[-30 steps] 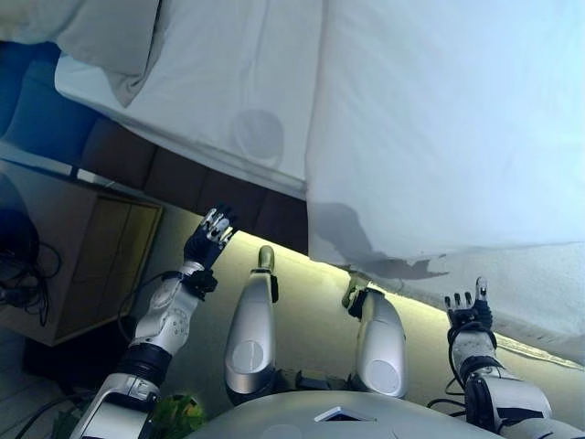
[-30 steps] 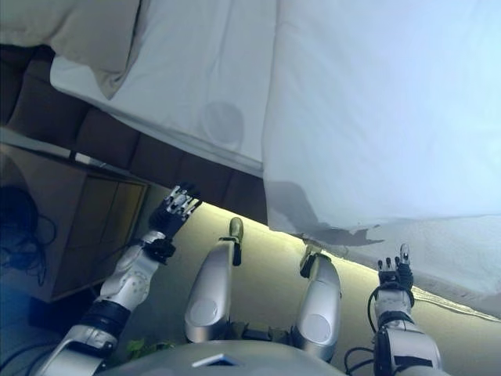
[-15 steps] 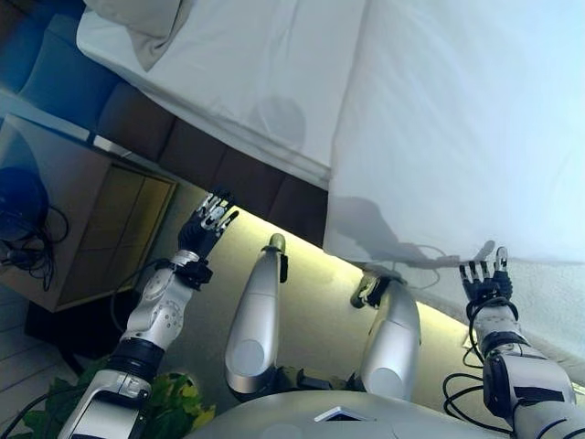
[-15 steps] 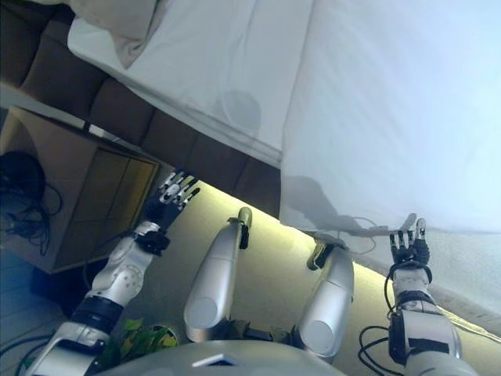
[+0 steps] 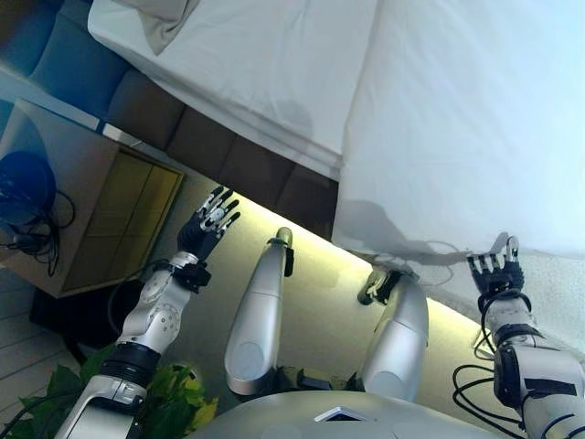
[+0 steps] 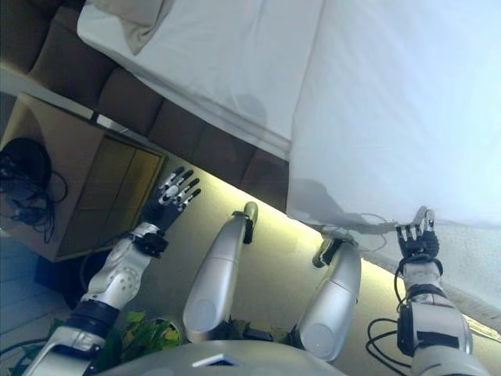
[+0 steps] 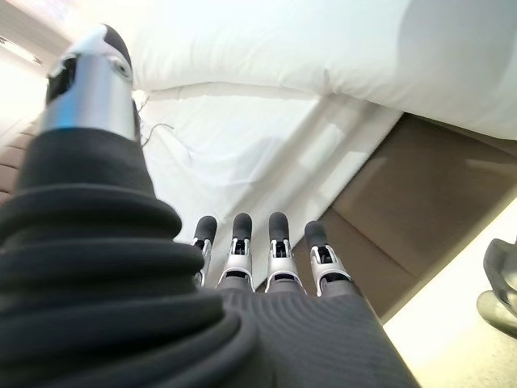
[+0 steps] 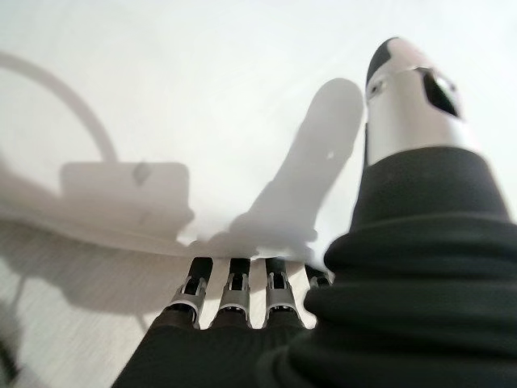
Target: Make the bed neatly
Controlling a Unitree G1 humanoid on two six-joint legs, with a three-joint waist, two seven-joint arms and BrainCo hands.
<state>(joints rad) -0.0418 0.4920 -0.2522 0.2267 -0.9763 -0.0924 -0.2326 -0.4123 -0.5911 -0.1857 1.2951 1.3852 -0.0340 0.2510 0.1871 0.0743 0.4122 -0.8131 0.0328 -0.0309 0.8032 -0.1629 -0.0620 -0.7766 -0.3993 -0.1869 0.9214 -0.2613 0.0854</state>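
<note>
I am looking down at the side of the bed, where a white quilt (image 5: 457,119) is lying over the mattress with its lower hem hanging past the edge of the dark brown padded bed frame (image 5: 228,165). Beside the quilt, a flat white sheet (image 5: 265,73) is covering the exposed part of the mattress, and a corner of a pale grey-white pillow (image 5: 169,20) is showing at the top of the head views.

My right robot hand (image 5: 494,272) is reaching up at the hanging hem of the quilt, fingers straight and spread, holding nothing; in its wrist view the fingertips (image 8: 234,268) are lying just at the cloth's edge, and I cannot tell whether they are touching it. My left robot hand (image 5: 207,227) is hovering open with its fingers fanned out, well apart from the quilt, in front of the frame; its wrist view is showing the straight fingers (image 7: 279,250) pointing toward the sheet and the frame's side.

To the left, a light wooden bedside cabinet (image 5: 101,219) is standing against the frame with a tangle of black cables (image 5: 32,229) lying on it. Green plant leaves (image 5: 174,412) are showing near the bottom edge.
</note>
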